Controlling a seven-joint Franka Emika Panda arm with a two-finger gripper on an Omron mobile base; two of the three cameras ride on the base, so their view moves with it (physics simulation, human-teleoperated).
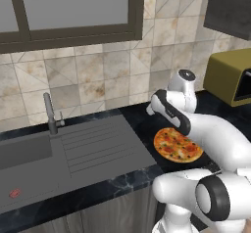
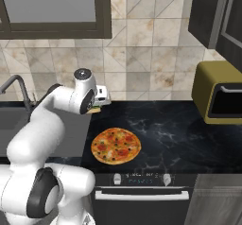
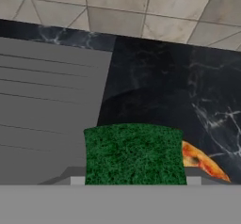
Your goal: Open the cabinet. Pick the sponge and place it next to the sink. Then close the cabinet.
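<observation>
Gripper [image 2: 97, 107] hangs over the dark marble counter [image 2: 179, 134], just off the back tiled wall [image 2: 142, 54], clenched on the sponge [image 3: 133, 153]. In the hand view the sponge's green scouring face sits square between the fingers and hides the fingertips; in the right base view a yellowish-green sliver of it shows under the hand.

Below and ahead of the gripper: bare black counter, then the wall tiles. To the gripper's left in the hand view, the grey ribbed drainboard of the sink [image 1: 98, 149] begins; its edge runs close beside the sponge. The sponge is in the air, above the strip of counter between the drainboard and the pizza [image 2: 116, 146], not resting on anything I can see.

The pizza lies flat on the counter, toward the robot from the gripper and a little to the right. A wedge of its crust peeks out past the sponge's right edge in the hand view.

Faucet [image 1: 49, 112] stands upright at the back of the sink, well to the gripper's left. Sink basin further left still, with a small red item [image 1: 14, 193] lying on the flat grey rim in front of it, too small to name.

Cabinet [image 2: 217, 16] hangs on the wall up and far to the right of the gripper; its dark doors show in the right base view. Whether the doors are fully shut I cannot tell from this angle.

Yellow microwave [image 2: 220, 96] sits on the counter under the cabinet, well to the gripper's right. Window frame [image 1: 73, 31] is above the sink, up and left of the gripper.
</observation>
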